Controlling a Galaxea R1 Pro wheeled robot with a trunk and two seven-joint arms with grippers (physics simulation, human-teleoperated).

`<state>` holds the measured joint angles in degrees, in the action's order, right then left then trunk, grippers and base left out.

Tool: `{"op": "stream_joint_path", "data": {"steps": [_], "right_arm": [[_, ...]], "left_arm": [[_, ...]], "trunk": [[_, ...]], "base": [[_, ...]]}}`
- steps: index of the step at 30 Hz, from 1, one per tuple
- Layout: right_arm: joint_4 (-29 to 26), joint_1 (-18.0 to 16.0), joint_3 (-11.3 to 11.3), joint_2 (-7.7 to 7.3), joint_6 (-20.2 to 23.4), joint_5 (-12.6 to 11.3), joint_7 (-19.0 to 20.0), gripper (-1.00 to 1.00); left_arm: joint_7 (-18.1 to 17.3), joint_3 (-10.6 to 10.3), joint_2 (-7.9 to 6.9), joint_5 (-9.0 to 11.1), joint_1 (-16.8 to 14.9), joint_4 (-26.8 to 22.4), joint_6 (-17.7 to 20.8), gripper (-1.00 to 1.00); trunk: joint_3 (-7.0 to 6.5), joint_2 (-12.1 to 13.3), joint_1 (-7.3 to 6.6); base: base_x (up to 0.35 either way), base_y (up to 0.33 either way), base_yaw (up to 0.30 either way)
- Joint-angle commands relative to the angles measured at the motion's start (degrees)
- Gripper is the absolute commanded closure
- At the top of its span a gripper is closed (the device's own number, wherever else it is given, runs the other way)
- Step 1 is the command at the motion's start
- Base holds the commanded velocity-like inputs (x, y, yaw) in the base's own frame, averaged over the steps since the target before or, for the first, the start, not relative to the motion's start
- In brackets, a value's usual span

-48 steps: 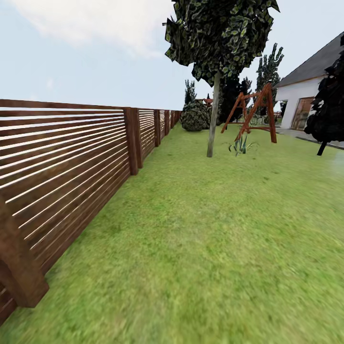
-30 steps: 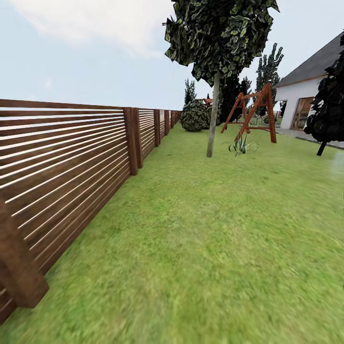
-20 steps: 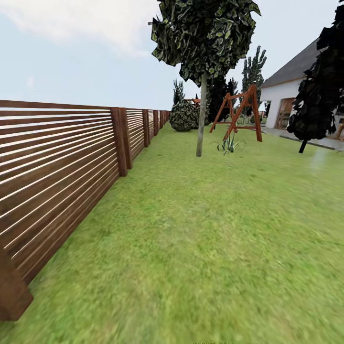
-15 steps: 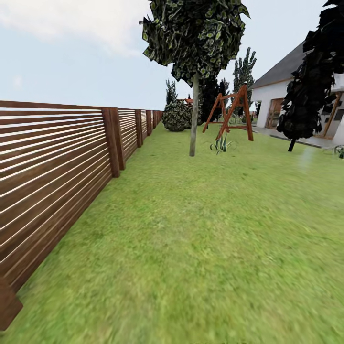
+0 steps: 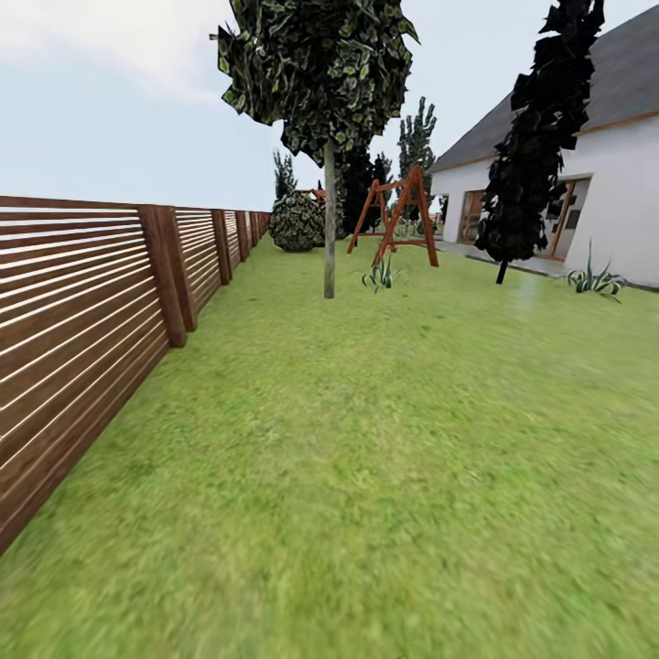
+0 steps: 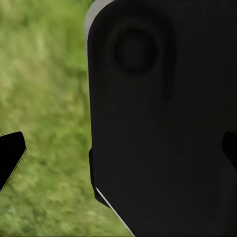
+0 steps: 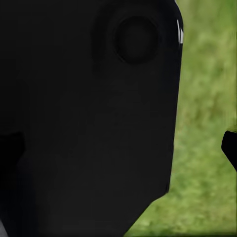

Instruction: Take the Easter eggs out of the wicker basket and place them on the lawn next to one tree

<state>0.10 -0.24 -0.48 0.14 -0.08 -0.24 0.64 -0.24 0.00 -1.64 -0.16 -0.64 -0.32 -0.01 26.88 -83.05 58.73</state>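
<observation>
1. Head view: the lawn (image 5: 384, 439) runs ahead of me, with the slatted wooden fence (image 5: 82, 311) along my left. One tree (image 5: 329, 229) with a pale, straight trunk stands mid-lawn; a narrow, near-black tree (image 5: 535, 137) stands further right by the white house (image 5: 613, 201).
2. Beyond the trunk: a red-brown swing frame (image 5: 395, 215), a rounded bush (image 5: 296, 221), and spiky plants near the trunk and by the house wall.
3. Task items: the wicker basket and the three eggs are nowhere in what I can see from here, so I cannot state their position. My judgement: I am in transit and searching, with no egg moved yet as far as these views tell.
4. Left wrist view: a dark housing blocks most of the frame, grass behind it. A dark tip of my left hand (image 6: 10, 158) enters at one edge and another at the opposite edge; they appear set apart with nothing between them, so I read this hand as open and empty.
5. Right wrist view: the same dark housing, with grass beside it. One dark tip of my right hand (image 7: 230, 148) is cut off at the edge; the other is lost against the housing. I cannot tell its state.
6. Near grass is smeared and indistinct.
</observation>
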Motion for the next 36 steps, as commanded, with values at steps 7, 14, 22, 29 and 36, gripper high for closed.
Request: {"op": "stream_joint_path", "data": {"steps": [7, 14, 22, 29, 36], "right_arm": [[-0.01, -0.02, -0.02, 0.31, -0.01, 0.01, -0.01, -1.00], [-0.06, -0.02, 0.06, 0.33, -0.01, 0.02, -0.02, -1.00], [-0.04, -0.02, 0.04, 0.23, 0.02, 0.12, -0.02, -1.00], [0.03, -0.02, 0.12, 0.31, 0.05, 0.08, -0.02, -1.00], [-0.04, -0.02, 0.05, 0.22, 0.07, 0.15, -0.02, -1.00]], "left_arm": [[-0.03, 0.00, 0.05, -0.02, -0.01, -0.03, -0.01, -1.00], [-0.03, 0.05, 0.05, 0.02, -0.01, 0.00, -0.01, -1.00], [-0.03, 0.00, -0.02, 0.01, -0.04, 0.00, 0.01, -1.00], [-0.03, 0.00, 0.00, 0.00, -0.04, 0.00, 0.01, -1.00], [-0.03, 0.00, 0.03, 0.02, -0.07, -0.02, 0.01, -1.00]], "trunk": [[0.05, -0.03, 0.00], [0.05, -0.03, 0.00], [0.05, -0.03, 0.00], [0.05, -0.03, 0.00], [0.05, -0.03, 0.00]], "base": [[0.000, 0.000, -0.290], [0.000, 0.000, -0.095], [0.000, 0.000, -0.011], [0.000, 0.000, -0.001], [0.000, 0.000, -0.009]]}}
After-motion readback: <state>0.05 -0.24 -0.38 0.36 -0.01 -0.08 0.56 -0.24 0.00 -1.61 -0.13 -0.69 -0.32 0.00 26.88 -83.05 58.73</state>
